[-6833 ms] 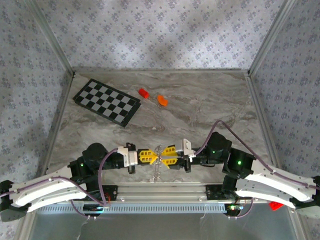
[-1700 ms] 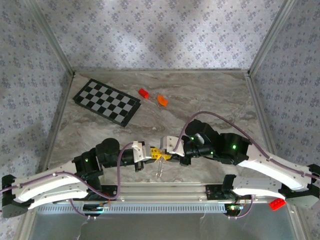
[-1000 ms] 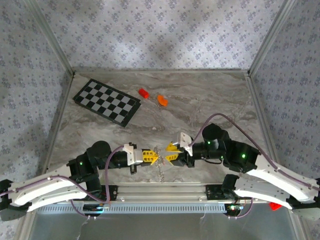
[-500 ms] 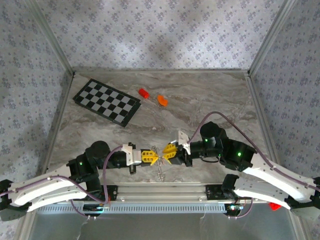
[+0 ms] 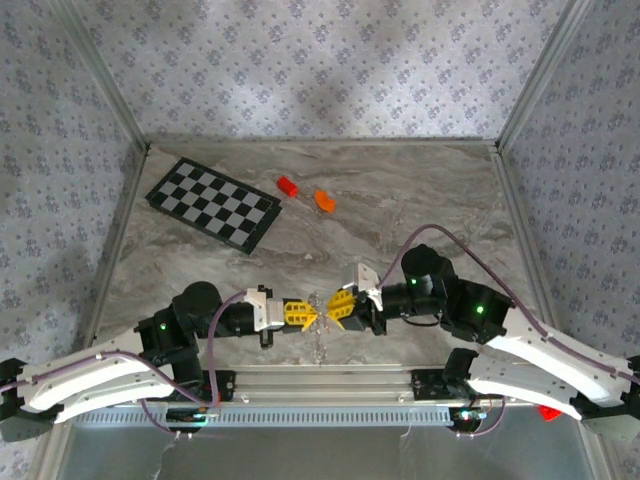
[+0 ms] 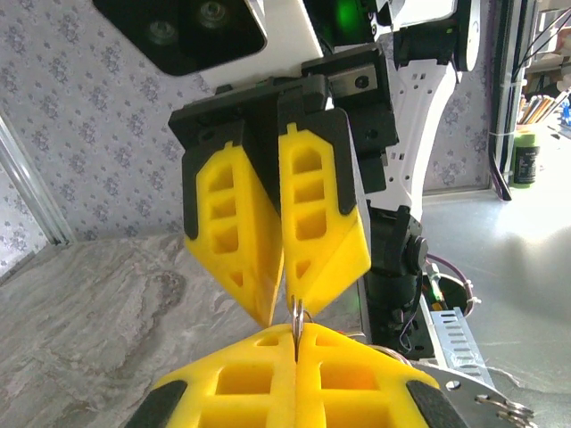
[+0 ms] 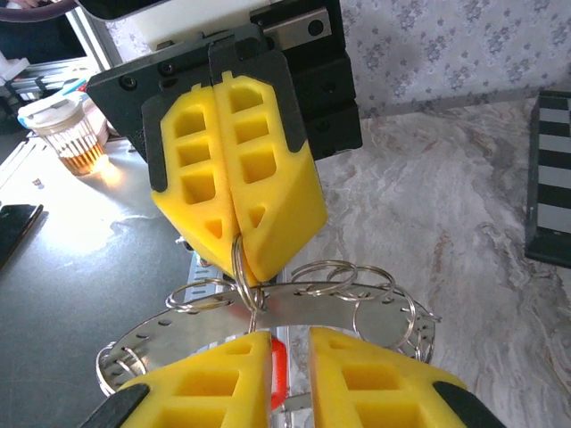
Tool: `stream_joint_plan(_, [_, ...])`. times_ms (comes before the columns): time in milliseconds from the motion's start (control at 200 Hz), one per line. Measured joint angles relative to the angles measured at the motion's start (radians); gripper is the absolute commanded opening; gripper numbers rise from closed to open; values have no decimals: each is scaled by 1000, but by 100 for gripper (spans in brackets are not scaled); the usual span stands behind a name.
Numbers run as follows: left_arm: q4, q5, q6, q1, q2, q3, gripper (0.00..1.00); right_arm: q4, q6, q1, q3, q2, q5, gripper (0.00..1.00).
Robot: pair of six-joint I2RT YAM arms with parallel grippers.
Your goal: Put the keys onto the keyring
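My left gripper [image 5: 312,314] had its fingers pressed tight together on a thin ring of the keyring [image 7: 339,308]. The big silvery loop and its smaller rings hung between my two hands. My right gripper [image 5: 331,308] faced it tip to tip. Its fingertips were slightly apart, and the red head of the key [image 7: 279,374] sat in the narrow slot between those fingers, just beside the loop. Part of the bunch dangled below the meeting point, over the near edge of the table [image 5: 400,200] and close to the metal rail [image 5: 330,378].

There was little room on the rail side, while bare marble lay open ahead. The checkered board [image 5: 212,204] lay well apart at the back left, and the red brick [image 5: 288,185] and orange block [image 5: 325,200] sat near each other far behind.

Half a second earlier both hands had stood almost exactly so. Nearly two seconds back, my right arm had reached further left, crowding the left fingers.
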Motion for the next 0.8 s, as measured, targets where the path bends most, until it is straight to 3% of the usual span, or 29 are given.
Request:
stream_joint_plan(165, [0,2,0,0,0,0,0,-15,4,-2,-1,-32,6,27])
stream_joint_plan(295, [0,2,0,0,-1,0,0,-9,15,-2,-3,-21,-18,28])
stream_joint_plan(445, [0,4,0,0,-1,0,0,21,26,0,-19,11,-42,26])
stream_joint_plan(675, [0,16,0,0,0,0,0,43,33,2,-35,24,-50,13])
stream_joint_plan(800, [0,18,0,0,0,0,0,47,34,2,-36,24,-53,13])
